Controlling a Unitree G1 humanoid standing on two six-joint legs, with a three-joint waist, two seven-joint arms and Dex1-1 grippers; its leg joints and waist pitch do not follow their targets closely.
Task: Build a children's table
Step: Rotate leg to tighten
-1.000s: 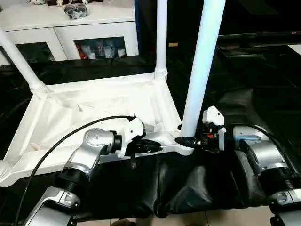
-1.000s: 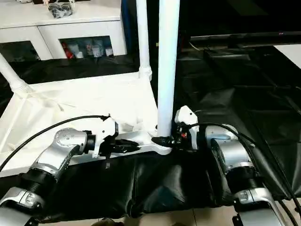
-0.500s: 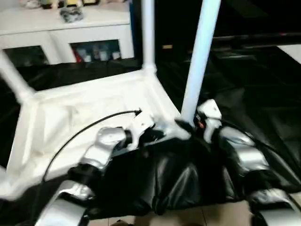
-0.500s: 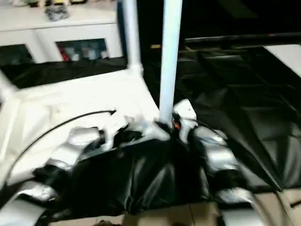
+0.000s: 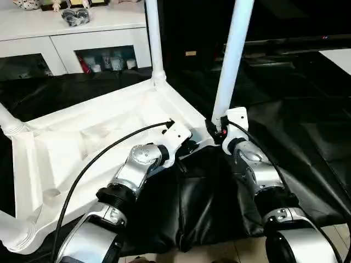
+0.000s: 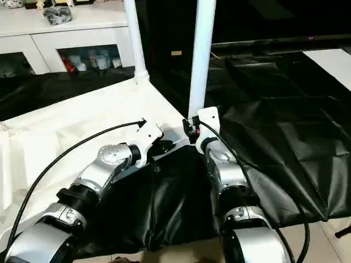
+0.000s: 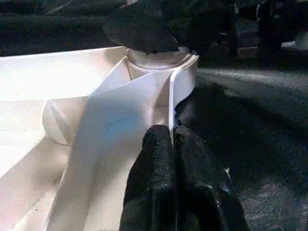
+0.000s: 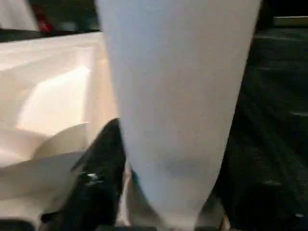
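Note:
The children's table lies upside down: its white tabletop (image 5: 82, 142) shows its ribbed underside on the black sheet. Tapered white legs stand in its corner sockets, one at the far corner (image 5: 153, 38), one at the left (image 5: 8, 123). My left gripper (image 5: 191, 148) is shut on the tabletop's thin rim wall (image 7: 171, 103), just beside the near corner socket (image 7: 159, 60). The leg (image 5: 233, 55) in that socket rises upright. My right gripper (image 5: 215, 130) sits at its base, with the leg (image 8: 178, 96) right in front of it.
A white cabinet (image 5: 71, 33) with glass doors and small items on top stands at the back left. A crumpled black sheet (image 5: 307, 137) covers the work surface around the table. Dark low furniture (image 5: 296, 41) runs along the back right. Pale floor (image 5: 236, 252) shows at the front edge.
The whole picture has shifted, so the camera has moved. Both grippers stay at the same near corner, the left on the rim, the right at the leg's base.

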